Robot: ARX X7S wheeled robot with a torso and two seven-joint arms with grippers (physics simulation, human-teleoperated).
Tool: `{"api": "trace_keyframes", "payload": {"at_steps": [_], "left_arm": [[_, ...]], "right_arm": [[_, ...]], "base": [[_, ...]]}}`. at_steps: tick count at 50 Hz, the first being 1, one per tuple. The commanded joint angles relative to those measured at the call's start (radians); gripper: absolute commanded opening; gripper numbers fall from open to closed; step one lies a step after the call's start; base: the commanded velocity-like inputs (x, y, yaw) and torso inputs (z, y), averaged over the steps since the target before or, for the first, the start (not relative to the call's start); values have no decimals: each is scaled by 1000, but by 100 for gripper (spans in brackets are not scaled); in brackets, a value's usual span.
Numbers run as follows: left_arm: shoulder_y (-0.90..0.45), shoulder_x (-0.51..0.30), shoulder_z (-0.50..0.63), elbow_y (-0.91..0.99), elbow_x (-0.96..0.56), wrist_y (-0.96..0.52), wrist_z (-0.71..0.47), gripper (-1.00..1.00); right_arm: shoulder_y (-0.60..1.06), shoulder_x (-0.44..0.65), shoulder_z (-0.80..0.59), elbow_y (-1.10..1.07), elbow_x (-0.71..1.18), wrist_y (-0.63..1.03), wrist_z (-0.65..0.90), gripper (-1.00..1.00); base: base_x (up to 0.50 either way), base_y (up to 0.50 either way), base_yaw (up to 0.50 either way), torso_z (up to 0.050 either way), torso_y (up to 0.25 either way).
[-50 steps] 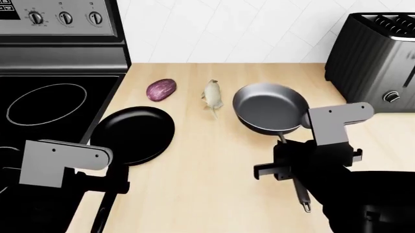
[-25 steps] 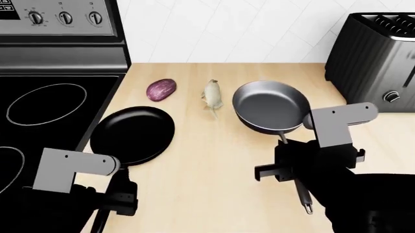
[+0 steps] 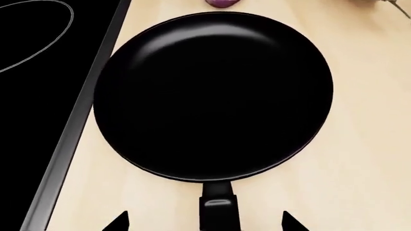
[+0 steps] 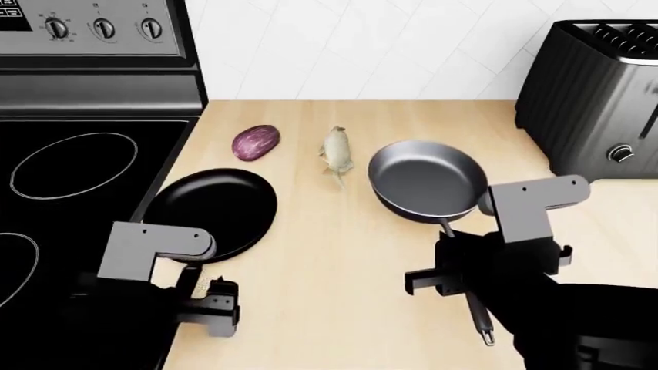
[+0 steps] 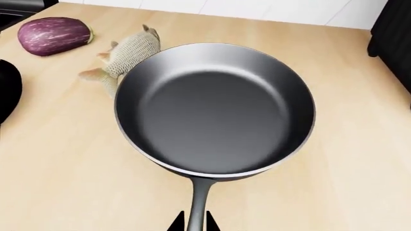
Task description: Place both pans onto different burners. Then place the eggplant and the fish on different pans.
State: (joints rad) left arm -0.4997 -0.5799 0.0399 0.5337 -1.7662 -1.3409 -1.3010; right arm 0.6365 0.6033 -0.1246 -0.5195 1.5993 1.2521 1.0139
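Right wrist view: right end effector (image 5: pixel 193 224) clamping grey pan (image 5: pixel 215 108) handle

Black pan (image 4: pixel 213 213) (image 4: pixel 428 179), eggplant (image 4: pixel 256 142), fish (image 4: pixel 337 152) on counter, grey pan held just above it.

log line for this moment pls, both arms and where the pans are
left gripper: open, astride black pan handle | right gripper: shut on grey pan handle | black pan on counter, grey pan held just above it, no burner used
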Motion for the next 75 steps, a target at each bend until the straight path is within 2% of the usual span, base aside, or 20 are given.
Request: {"api": "trace_keyframes", "payload": {"at_steps": [1, 16, 17, 25, 34, 43, 53, 58, 69, 75], "left_arm": [[-17, 27, 54, -57, 27, 7, 4, 100], [39, 31, 57, -69, 107, 32, 70, 100], [40, 30, 57, -68, 111, 34, 70, -100], [37, 20, 53, -54, 101, 44, 62, -100], [21, 4, 48, -18, 155, 53, 106, -100], [-6, -36, -15, 53, 191, 93, 160, -100], [-57, -103, -58, 125, 14, 125, 55, -100], [5, -103, -87, 155, 79, 127, 116, -100], [29, -115, -101, 167, 90, 138, 124, -100], [35, -118, -102, 166, 104, 141, 135, -100]], "right_arm": [[-6, 6, 17, -5, -73, -22, -12, -100], [-14, 10, 11, -5, -79, -35, -21, -100], [-14, 10, 11, -5, -79, -36, -22, -100], [-14, 11, 6, -9, -77, -40, -19, -100], [-18, 16, 8, -16, -69, -48, -15, -100], [-21, 37, 32, -74, -64, -66, -5, -100], [-3, 54, 37, -124, 4, -67, 44, -100], [1, 60, 33, -130, 21, -68, 58, -100], [1, 65, 23, -146, 12, -73, 54, -100], [5, 64, 24, -143, 2, -83, 49, -100]], "base": [[0, 0, 0, 0, 0], [2, 0, 0, 0, 1], [0, 0, -3, 0, 0], [0, 1, 0, 0, 0], [0, 0, 0, 0, 0], [0, 0, 0, 0, 1], [0, 0, 0, 1, 4], [-45, 0, 0, 2, 2], [-473, 67, 0, 1, 3], [-76, 3, 0, 2, 2]]}}
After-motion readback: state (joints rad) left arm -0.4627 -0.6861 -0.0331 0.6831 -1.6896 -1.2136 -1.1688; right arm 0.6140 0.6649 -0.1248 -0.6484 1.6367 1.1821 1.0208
